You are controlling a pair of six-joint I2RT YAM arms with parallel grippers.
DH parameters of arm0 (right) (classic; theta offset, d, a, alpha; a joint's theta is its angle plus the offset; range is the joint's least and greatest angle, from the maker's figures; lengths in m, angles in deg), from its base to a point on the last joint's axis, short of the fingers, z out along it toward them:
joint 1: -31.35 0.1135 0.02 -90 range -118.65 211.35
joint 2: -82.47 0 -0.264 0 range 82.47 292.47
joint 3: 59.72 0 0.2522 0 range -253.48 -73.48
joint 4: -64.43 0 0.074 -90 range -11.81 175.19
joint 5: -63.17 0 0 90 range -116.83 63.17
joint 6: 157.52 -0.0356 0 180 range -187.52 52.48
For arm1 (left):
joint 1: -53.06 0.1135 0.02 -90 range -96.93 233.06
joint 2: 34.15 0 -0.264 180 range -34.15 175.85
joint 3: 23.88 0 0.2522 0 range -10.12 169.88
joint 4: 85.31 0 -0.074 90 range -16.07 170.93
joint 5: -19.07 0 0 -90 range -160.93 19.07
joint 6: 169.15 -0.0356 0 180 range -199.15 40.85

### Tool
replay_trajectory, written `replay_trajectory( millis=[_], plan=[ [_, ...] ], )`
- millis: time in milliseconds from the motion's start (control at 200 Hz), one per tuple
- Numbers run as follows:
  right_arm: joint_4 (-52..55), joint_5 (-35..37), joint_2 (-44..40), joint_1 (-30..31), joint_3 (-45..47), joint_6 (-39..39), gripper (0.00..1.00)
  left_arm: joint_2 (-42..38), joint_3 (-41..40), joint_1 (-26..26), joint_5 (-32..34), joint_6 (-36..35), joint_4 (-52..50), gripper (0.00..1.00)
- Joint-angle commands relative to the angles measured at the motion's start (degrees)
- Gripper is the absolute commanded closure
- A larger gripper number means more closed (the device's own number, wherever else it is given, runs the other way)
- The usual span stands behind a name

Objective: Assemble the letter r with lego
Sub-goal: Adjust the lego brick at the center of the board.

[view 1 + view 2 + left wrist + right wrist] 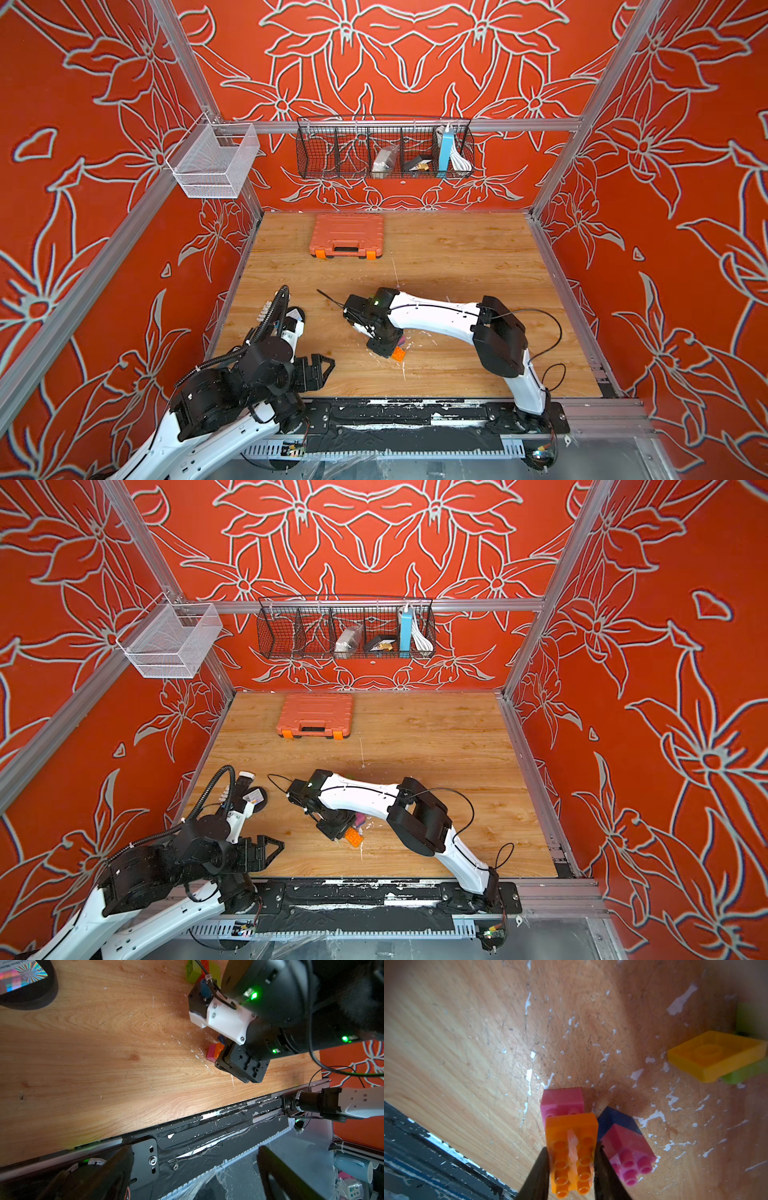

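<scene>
My right gripper (572, 1159) is shut on a long orange lego brick (571, 1136), studs toward the camera, its far end over a pink brick (562, 1099) on the table. Right beside it a second pink brick (627, 1153) sits on a blue one (614, 1120). Farther off, a yellow brick (714, 1055) lies underside up across a green one (747, 1072). In both top views the orange brick (399, 354) (354, 837) peeks out under the right gripper (388, 347). My left gripper (320, 370) (195, 1172) hangs open and empty over the table's front edge. Green and red bricks (193, 972) show behind the right wrist.
A salmon-orange toolbox (347, 236) lies closed at the back of the wooden table. A black round disc (255, 798) sits at the left edge. A black wire basket (384, 147) and a white mesh basket (216, 160) hang on the frame. A black rail (415, 415) runs along the front.
</scene>
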Motion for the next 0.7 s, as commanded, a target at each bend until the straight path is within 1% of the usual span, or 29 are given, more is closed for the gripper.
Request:
replay_trajectory(
  millis=[0, 315, 696],
  plan=[
    [0.53, 1.49, 0.75, -0.13, 0.93, 0.22, 1.0, 0.72, -0.57, 0.23, -0.26, -0.53, -1.07, 0.09],
    [-1.17, 1.54, -0.27, 0.35, 3.25, -0.73, 1.0, 0.92, -0.77, 0.25, -0.09, -0.53, -0.73, 0.08],
    [-1.73, 2.54, -1.24, 0.94, 3.28, -0.62, 1.0, 1.1, -0.86, 0.21, -0.17, -0.53, -0.69, 0.08]
  ],
)
